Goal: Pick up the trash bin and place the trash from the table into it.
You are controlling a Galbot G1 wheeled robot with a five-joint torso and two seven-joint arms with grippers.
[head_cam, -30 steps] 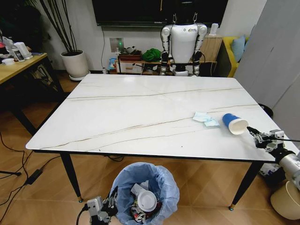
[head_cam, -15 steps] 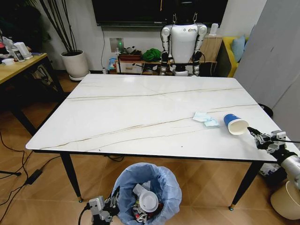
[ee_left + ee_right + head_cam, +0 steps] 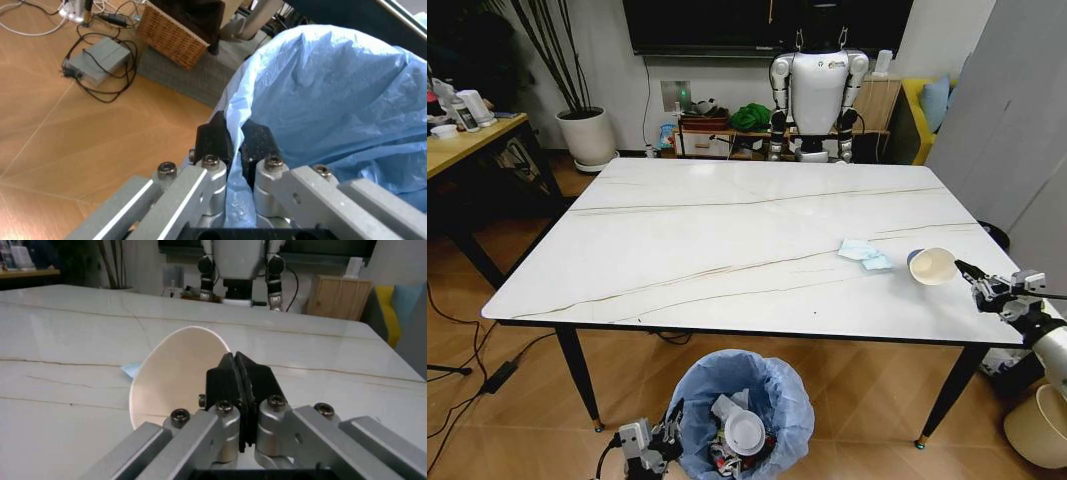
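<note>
On the table (image 3: 727, 230), the right gripper (image 3: 239, 371), jaws closed, nudges a light, crushable paper cup (image 3: 932, 266), best pinched by its rim.

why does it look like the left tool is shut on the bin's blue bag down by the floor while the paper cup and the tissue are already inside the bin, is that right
Partly. The left tool is shut on the blue bag of the trash bin by the floor, as the left wrist view shows. But the head view shows the paper cup and the tissue both on the table, the cup on its side just ahead of the right tool.
</note>
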